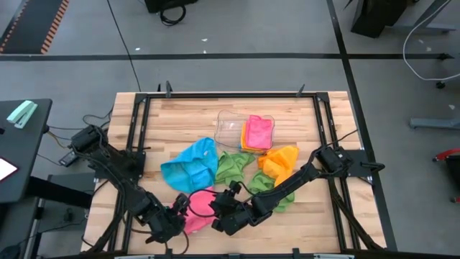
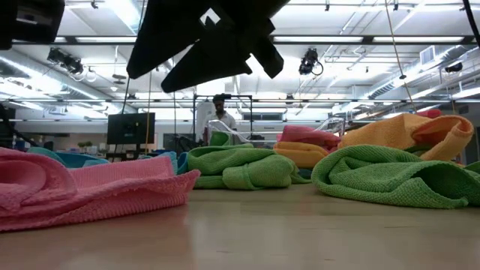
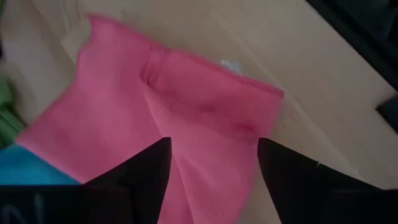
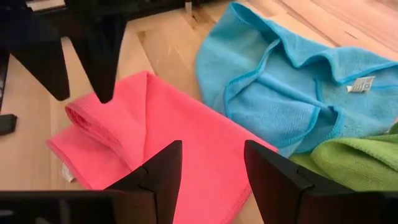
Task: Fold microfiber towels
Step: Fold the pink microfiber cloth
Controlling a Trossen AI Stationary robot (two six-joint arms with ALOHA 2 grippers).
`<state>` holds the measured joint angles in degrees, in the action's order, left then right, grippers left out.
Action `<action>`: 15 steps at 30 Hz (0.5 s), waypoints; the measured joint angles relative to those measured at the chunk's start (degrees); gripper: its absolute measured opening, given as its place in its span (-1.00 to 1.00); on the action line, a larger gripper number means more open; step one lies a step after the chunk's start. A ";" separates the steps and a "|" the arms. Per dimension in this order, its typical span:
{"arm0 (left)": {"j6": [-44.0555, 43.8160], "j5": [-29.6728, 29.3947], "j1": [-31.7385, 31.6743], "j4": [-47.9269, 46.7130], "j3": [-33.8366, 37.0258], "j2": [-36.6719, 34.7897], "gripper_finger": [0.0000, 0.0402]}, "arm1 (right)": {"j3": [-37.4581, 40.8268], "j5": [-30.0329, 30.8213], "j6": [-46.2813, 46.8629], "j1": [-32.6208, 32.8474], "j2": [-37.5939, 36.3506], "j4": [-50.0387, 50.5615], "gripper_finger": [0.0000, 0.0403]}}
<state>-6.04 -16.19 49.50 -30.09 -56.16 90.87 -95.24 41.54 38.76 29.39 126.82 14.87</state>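
Pink microfiber towel [image 4: 155,130]: soft, fine-looped cloth, partly folded, one edge rolled into a thick fold, a small white tag at one border. Lies on the near edge of the wooden table [image 1: 302,223], between the two grippers.

Left gripper [image 3: 211,174]: dark fingers spread wide, poised above the pink cloth, nothing held.

Right gripper [image 4: 211,168]: fingers parted, poised over the pink towel's other side, nothing gripped.

Blue towel [image 4: 298,81]: crumpled, darker stitched hem, white tag; just beside the pink one.

Green towel [image 1: 233,165]: nubby pile, bunched, mid-table.

Second green towel [image 2: 390,176]: heaped under the right arm.

Orange towel [image 1: 280,160]: rumpled, beside the greens.

Folded stack, pink towel over orange [image 1: 257,133]: flat squares resting in a clear plastic tray [image 1: 228,124] toward the table's far side.

Table: pale butcher-block planks, black metal frame [image 1: 140,115].

Background, low view: a person [image 2: 220,109] standing far off in the room.
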 joint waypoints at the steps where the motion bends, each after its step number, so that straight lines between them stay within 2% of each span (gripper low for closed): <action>1: -1.03 0.27 0.00 0.10 0.00 0.00 0.20 | 0.00 0.00 0.00 -0.02 0.00 0.06 -0.10; 10: -2.36 2.41 1.37 0.65 -0.02 1.82 0.04 | 0.00 0.00 0.01 -0.26 0.00 -0.10 -0.10; 15: -2.66 0.17 1.67 0.76 0.02 3.78 -0.06 | 0.00 0.00 0.00 -0.28 0.00 -0.04 -0.10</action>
<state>-8.70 -16.03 51.17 -29.33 -56.14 94.65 -95.24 41.54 38.76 29.10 126.82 14.83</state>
